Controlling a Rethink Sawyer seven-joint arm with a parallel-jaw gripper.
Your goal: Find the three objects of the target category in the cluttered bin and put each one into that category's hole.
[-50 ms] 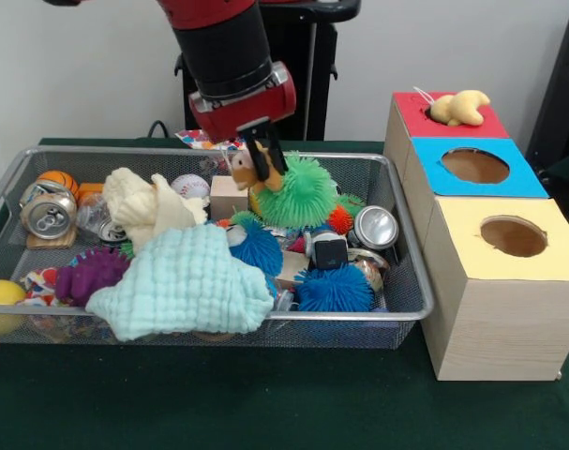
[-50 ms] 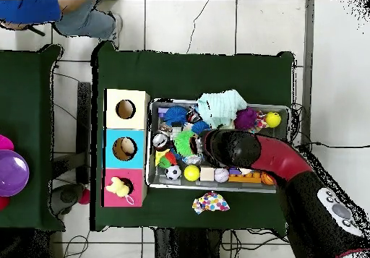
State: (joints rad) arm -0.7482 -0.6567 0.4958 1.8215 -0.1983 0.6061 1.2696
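jaws (image 1: 263,161) clamped on a small brown plush toy (image 1: 244,170) above the wire bin (image 1: 411,281).

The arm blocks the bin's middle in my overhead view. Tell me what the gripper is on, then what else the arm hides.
Observer: The gripper is just above the wire bin, right against a small brown plush toy. It has a grip on it.
Operator: Give me the toy's neighbours.
Observer: A green spiky ball touches the toy on one side, and a wooden block sits just below it.
Operator: Now the rest under the arm.
Observer: A cream plush toy lies behind the mint cloth, with a crushed silver can at that end of the bin.
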